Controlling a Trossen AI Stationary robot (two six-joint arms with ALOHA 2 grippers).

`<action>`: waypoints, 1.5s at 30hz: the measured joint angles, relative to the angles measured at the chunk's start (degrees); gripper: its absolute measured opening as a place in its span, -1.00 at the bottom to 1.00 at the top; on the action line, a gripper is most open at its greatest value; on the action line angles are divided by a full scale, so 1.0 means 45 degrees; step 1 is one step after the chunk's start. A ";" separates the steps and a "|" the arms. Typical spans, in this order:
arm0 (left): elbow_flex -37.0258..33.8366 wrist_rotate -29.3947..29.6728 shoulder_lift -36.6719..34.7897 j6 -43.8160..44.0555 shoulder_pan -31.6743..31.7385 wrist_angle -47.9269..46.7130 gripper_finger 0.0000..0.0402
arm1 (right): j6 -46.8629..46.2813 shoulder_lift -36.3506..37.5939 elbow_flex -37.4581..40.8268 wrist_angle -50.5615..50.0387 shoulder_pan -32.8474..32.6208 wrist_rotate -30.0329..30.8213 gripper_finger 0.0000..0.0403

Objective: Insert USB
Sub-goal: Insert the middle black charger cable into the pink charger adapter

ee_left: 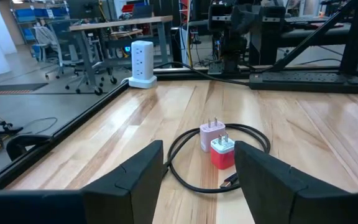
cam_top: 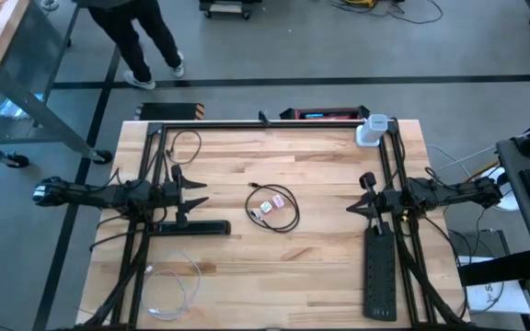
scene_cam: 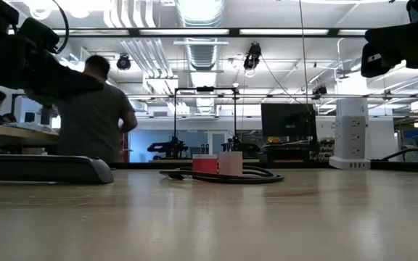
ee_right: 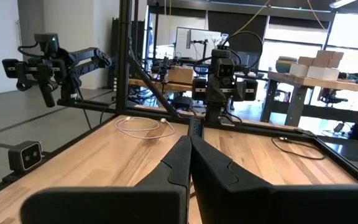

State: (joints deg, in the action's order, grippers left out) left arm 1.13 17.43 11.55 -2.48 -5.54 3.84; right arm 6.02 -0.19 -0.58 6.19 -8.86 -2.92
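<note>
from above, the left gripper [cam_top: 194, 194] hangs over the left part of the pale wooden butcher-block table [cam_top: 320, 276], fingers spread apart and holding nothing, and the right gripper [cam_top: 359, 196] hangs over the right part, fingers closed and empty, both pointing inward at the middle. between the two tips, nearer neither one clearly, lies the coiled black usb cable [cam_top: 285, 212] with a small pale pink wall charger [cam_top: 267, 208] and a small red wall charger [cam_top: 276, 201] inside its loop. just beside the left gripper, on its near-edge side, lies a short black power strip [cam_top: 191, 227]; a long black power strip [cam_top: 380, 271] lies just beside the right gripper, running toward the table's near edge. a thin white cable [cam_top: 168, 287] curls well behind and to the side of the left arm, and a white tower-shaped power outlet [cam_top: 372, 131] stands at the far corner beyond the right gripper. a person in dark clothes [cam_top: 141, 37] walks on the floor past the table. at table level, the two chargers stand upright, touching, inside the cable coil [scene_cam: 231, 175]. through the left wrist camera, the open fingers [ee_left: 135, 180] frame the chargers straight ahead, apart from them. through the right wrist camera, the fingers [ee_right: 194, 168] are pressed together, empty.
</note>
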 joint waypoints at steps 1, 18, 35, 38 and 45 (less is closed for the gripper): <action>0.0004 0.0000 -0.0004 0.0000 0.0000 -0.0004 -0.10 | 0.0000 0.0000 -0.0004 0.0000 0.0003 0.0000 -1.00; 0.0000 0.0000 0.0000 0.0000 0.0005 0.0000 -0.23 | 0.0000 0.0000 -0.0002 0.0000 0.0002 0.0002 -1.00; 0.0004 0.0000 -0.0002 0.0000 0.0002 -0.0005 -0.14 | -0.2478 0.0000 -0.0002 0.1071 0.0002 0.0021 -1.00; 0.0002 0.0199 -0.0005 -0.0303 0.0023 0.0008 -0.11 | -0.4220 0.0004 -0.0004 0.1713 0.0000 0.0008 -1.00; 0.0000 0.1554 0.0005 0.0527 0.0063 0.0351 -0.08 | -0.4220 -0.0068 0.0000 0.3849 0.0003 0.2316 -1.00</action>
State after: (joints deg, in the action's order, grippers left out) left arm 1.13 24.43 11.57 -0.11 -5.26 5.42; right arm -12.97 -0.49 -0.58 23.52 -8.85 7.50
